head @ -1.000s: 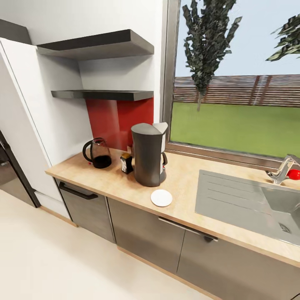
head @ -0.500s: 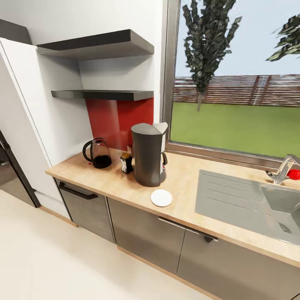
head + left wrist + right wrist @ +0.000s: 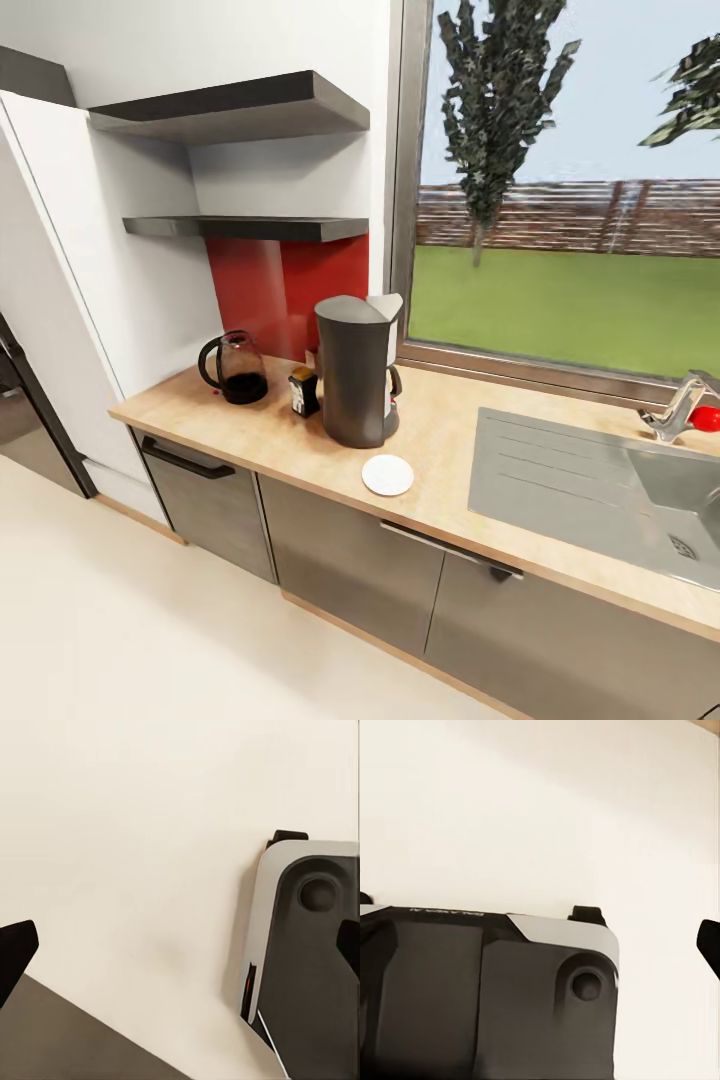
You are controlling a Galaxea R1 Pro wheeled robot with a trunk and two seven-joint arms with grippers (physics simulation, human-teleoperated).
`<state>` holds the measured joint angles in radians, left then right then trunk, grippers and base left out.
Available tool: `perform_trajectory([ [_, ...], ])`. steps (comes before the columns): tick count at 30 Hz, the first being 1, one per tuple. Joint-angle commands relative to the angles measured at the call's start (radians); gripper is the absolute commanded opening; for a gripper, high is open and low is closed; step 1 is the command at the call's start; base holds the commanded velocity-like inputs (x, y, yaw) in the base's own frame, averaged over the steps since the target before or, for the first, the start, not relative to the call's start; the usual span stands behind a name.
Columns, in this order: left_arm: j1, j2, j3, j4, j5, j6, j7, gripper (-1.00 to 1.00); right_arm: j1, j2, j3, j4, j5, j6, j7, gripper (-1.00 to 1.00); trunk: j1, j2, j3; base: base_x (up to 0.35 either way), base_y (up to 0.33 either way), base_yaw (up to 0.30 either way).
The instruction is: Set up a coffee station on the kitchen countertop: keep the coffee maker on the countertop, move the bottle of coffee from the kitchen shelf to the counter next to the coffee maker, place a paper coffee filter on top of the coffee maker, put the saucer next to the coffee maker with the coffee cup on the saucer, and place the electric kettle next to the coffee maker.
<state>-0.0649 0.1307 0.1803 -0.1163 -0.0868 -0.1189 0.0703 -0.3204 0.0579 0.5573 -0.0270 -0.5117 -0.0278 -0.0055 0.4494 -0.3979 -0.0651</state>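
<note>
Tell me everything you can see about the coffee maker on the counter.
The coffee maker is a tall dark-grey machine with a waisted body, a flat lid and a white front section, plastic by its look. It stands upright on the light-wood kitchen countertop, before the red backsplash beside the window. The bottle of coffee stands close at its left, the saucer lies nearer the counter's front edge. A white paper filter lies on its lid.

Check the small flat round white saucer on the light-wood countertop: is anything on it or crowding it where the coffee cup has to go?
Nothing visible does. The small flat round white saucer lies bare on the light-wood countertop, just in front of the tall dark-grey coffee maker, with open worktop around it.
</note>
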Motion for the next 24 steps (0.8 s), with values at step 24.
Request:
perform_trajectory([
  [24, -0.001, -0.005, 0.015, -0.002, -0.006, -0.007, 0.0, 1.0, 0.012, -0.015, 0.009, 0.001, -0.01, -0.003, 0.001, 1.0, 0.001, -0.002, -0.002, 0.107, 0.204, 0.251],
])
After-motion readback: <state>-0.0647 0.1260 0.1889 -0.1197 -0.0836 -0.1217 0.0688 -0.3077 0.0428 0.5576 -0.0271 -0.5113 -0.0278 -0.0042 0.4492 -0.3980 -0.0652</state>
